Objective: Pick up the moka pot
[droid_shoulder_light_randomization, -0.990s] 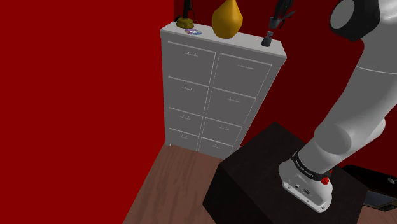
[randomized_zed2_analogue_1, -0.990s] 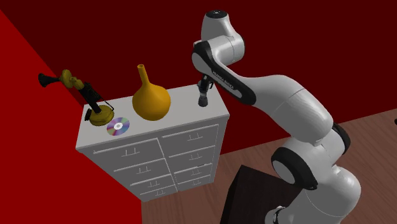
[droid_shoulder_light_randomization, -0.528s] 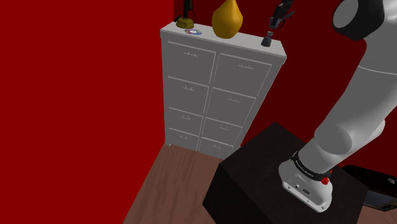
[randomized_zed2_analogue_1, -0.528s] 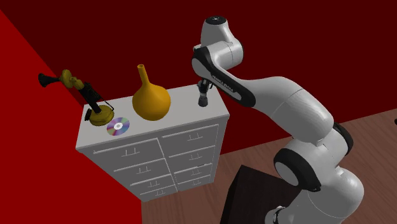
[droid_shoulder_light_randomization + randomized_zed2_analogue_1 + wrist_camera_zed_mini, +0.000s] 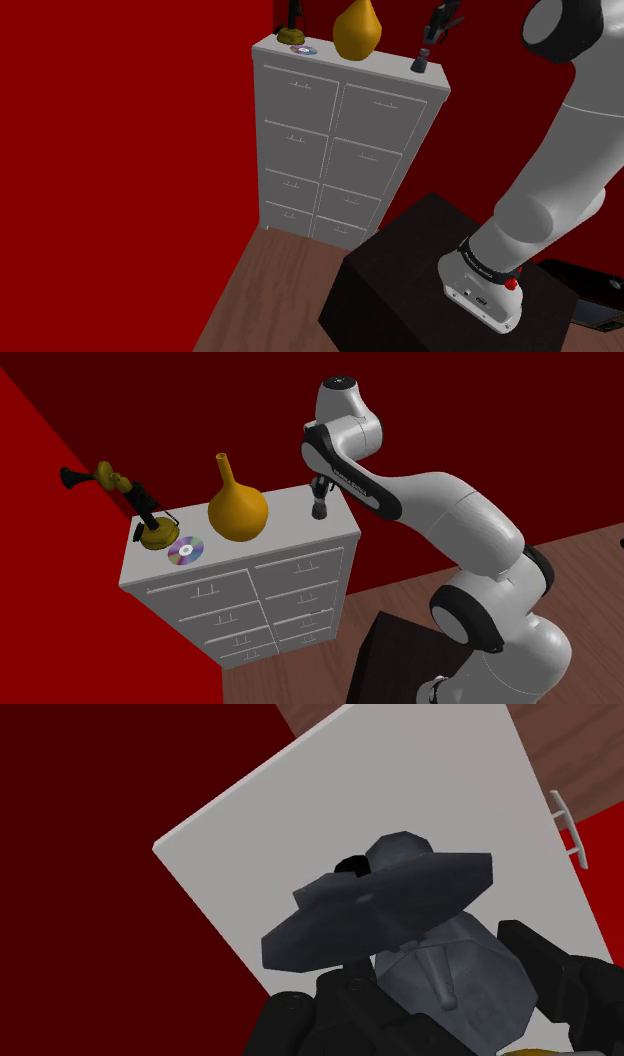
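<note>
On the white dresser (image 5: 345,140) stand a yellow vase (image 5: 356,32) and (nearer the arm (image 5: 575,150)) a dark moka pot (image 5: 420,63).

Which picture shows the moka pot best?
The wrist view: the moka pot looks big and grey there, with its wide lid plain. The shoulder and second exterior views show it as a small dark shape near a corner of the dresser top.
</note>
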You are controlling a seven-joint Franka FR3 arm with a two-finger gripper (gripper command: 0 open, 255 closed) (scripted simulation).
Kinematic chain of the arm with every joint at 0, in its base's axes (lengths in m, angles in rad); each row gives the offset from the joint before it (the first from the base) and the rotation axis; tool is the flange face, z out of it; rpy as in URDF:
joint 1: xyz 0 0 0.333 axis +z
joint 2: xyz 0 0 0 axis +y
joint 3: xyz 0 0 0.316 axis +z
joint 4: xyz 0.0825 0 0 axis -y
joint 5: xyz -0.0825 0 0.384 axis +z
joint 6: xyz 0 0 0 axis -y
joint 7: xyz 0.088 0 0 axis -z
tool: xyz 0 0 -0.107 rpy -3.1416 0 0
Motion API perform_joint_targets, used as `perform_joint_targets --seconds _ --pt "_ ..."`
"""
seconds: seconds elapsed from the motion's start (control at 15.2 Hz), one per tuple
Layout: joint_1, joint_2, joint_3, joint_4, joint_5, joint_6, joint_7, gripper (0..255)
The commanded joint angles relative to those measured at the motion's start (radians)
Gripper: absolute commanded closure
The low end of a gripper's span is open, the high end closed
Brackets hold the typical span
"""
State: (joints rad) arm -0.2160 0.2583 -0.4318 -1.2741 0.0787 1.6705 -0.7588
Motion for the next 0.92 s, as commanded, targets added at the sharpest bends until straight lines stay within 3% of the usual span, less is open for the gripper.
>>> perform_joint_targets --seconds 0.0,0.53,0.86 --pt "-0.005 0.01 -0.001 0.033 0.004 -0.025 -0.003 255" --pt "-0.046 0.089 -0.003 0.26 0.042 -0.177 -0.015 255" --pt "-0.102 0.182 0.0 0.482 0.086 -0.308 -0.022 255"
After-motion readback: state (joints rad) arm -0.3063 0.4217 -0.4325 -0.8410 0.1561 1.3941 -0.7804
